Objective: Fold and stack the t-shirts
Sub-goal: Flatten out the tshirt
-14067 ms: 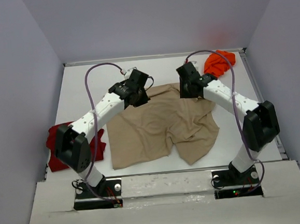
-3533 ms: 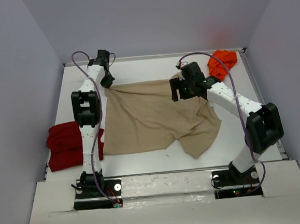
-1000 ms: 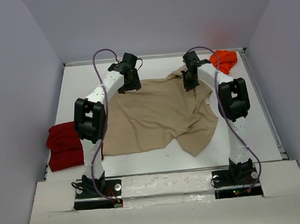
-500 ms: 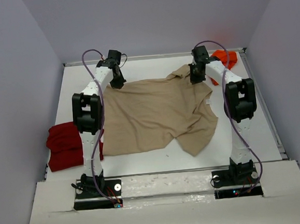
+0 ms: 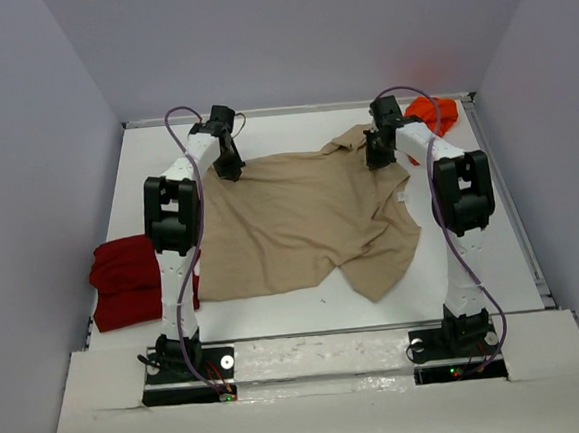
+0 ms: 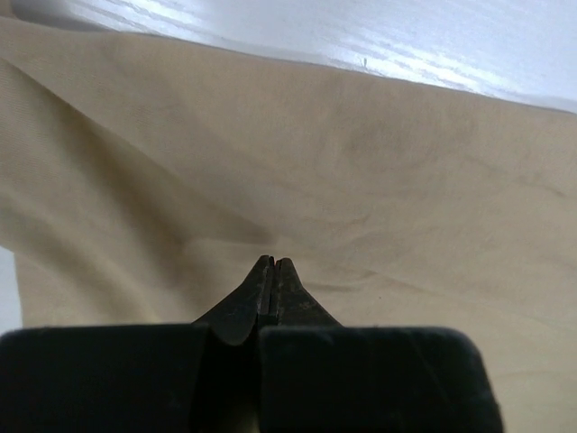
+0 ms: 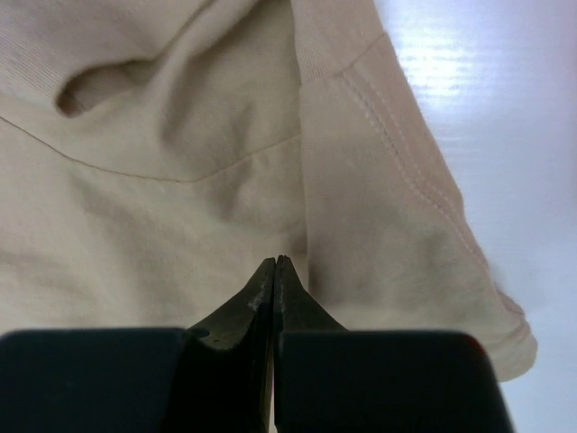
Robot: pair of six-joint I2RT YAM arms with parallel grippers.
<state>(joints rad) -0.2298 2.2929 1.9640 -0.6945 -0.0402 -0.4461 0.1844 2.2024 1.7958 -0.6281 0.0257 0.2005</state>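
The tan t-shirt [image 5: 300, 226] lies spread across the middle of the table, its collar at the far right and one lower corner folded over near the front. My left gripper [image 5: 230, 166] is shut on its far left corner; in the left wrist view the cloth [image 6: 406, 180] creases toward the closed tips [image 6: 273, 262]. At the far right shoulder my right gripper [image 5: 373, 158] is also shut, its tips [image 7: 275, 260] pinching the cloth [image 7: 180, 225] beside the sleeve seam. The dark red t-shirt [image 5: 124, 280] lies bunched at the left edge. The orange t-shirt [image 5: 432, 115] lies crumpled at the far right corner.
Grey walls close in the white table [image 5: 474, 262] on three sides. A raised rail [image 5: 509, 199] runs along the right edge. Both arm bases stand at the near edge, with bare white surface in front of the tan shirt.
My left gripper has shut on the shirt's far left corner after shifting left along its far edge. My right gripper moved slightly farther right and shut. The shirt lies a little nearer the table's far edge than before.
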